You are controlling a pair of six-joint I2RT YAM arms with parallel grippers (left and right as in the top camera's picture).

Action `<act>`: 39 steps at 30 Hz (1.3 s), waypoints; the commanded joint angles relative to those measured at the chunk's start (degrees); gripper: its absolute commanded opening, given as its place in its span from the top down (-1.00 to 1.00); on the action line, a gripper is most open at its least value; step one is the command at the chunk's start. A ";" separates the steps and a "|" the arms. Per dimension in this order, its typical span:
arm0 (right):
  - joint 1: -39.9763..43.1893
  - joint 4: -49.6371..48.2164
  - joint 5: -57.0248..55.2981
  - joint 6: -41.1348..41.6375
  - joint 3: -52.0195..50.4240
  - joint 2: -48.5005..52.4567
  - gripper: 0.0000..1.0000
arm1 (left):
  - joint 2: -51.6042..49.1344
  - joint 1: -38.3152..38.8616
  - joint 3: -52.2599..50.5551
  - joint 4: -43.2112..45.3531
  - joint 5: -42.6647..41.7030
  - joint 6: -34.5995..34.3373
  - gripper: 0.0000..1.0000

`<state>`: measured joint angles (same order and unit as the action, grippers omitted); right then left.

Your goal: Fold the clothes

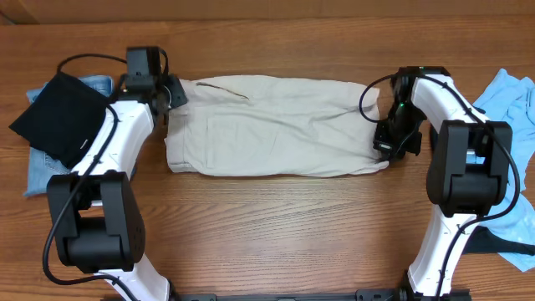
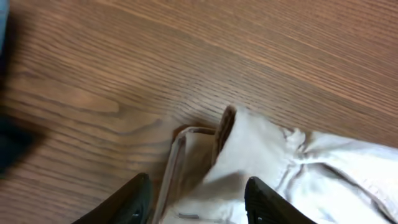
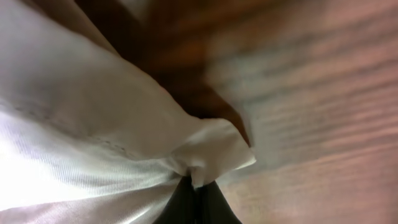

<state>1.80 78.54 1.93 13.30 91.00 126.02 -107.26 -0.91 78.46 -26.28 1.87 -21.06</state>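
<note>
The left arm (image 1: 125,134) was stretched up from its base at 7 o'clock, its wrist bent toward the 9 o'clock end of the shorts (image 1: 276,125). The left jaws were spread apart, well above the folded corner there, with no squeeze seen. The right arm (image 1: 456,159) was reached up from 5 o'clock and curled back to the 3 o'clock end of the shorts, where the right jaws were closed on a corner of cloth.

The shorts were laid flat across the middle of the surface (image 1: 276,226), long side from 9 to 3 o'clock. Bare wood was left toward 6 and 12 o'clock. At 9 o'clock a black piece (image 1: 58,117) was laid over a denim piece (image 1: 40,174); at 3 o'clock a light-blue piece (image 1: 510,100) was spread.

In the left wrist view the layered hem of the shorts (image 2: 298,168) was shown beyond both fingers (image 2: 134,199). In the right wrist view, blurred, the cloth (image 3: 93,143) was seen pinched at the fingertips (image 3: 186,202).
</note>
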 commanded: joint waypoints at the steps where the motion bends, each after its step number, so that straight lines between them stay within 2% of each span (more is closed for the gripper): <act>1: -0.74 0.61 -1.84 0.50 -0.87 -0.83 0.92 | -0.57 -0.59 4.85 -2.97 -0.50 1.81 -0.11; 5: -0.72 -0.66 -1.86 0.50 -0.87 -5.16 0.74 | -0.57 -0.52 7.45 -7.15 -1.95 1.81 -0.09; 10: -0.22 -3.04 -3.48 0.46 -0.28 -12.74 0.63 | -0.57 -0.50 8.02 -8.24 -10.97 1.79 0.00; 12: -0.24 -5.99 -5.05 0.37 0.33 -15.72 0.52 | -0.57 -0.24 8.02 -8.26 -13.79 1.81 0.05; 15: -0.37 -15.39 -4.11 -1.31 0.52 -18.82 0.26 | -0.66 0.66 7.96 -8.22 -13.03 2.91 0.05; 18: -0.68 -22.49 1.36 -7.76 0.48 -18.38 0.19 | -1.31 1.73 7.96 -8.41 -10.47 3.76 0.01; 24: -0.68 -24.35 5.42 -7.76 0.46 -12.59 0.17 | -4.76 2.34 7.96 -8.07 -8.76 3.69 0.00; 28: -0.68 -25.51 7.10 -7.78 0.46 -8.83 0.17 | -8.72 2.34 7.96 -7.76 -8.74 3.69 0.02; 34: -0.68 -32.22 11.34 -9.55 0.42 -5.99 0.20 | -13.57 2.34 7.96 -7.13 -8.74 3.67 0.07; 36: -0.68 -34.07 12.35 -10.58 0.42 -5.99 0.42 | -14.45 2.34 7.96 -7.08 -8.74 3.02 0.07; 37: -0.68 -34.64 12.59 -10.60 0.42 -5.99 0.57 | -14.75 2.34 7.96 -7.08 -8.74 2.82 0.08; 38: -0.68 -34.95 12.76 -10.58 0.42 -5.99 0.81 | -14.80 2.34 7.96 -7.08 -8.76 2.71 0.07; 39: -0.68 -35.17 12.76 -10.58 0.42 -5.99 0.92 | -14.80 2.40 7.96 -7.10 -8.74 2.64 0.08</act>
<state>1.13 44.01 12.47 3.44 91.18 120.42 -120.38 1.41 85.34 -33.34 -7.49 -18.87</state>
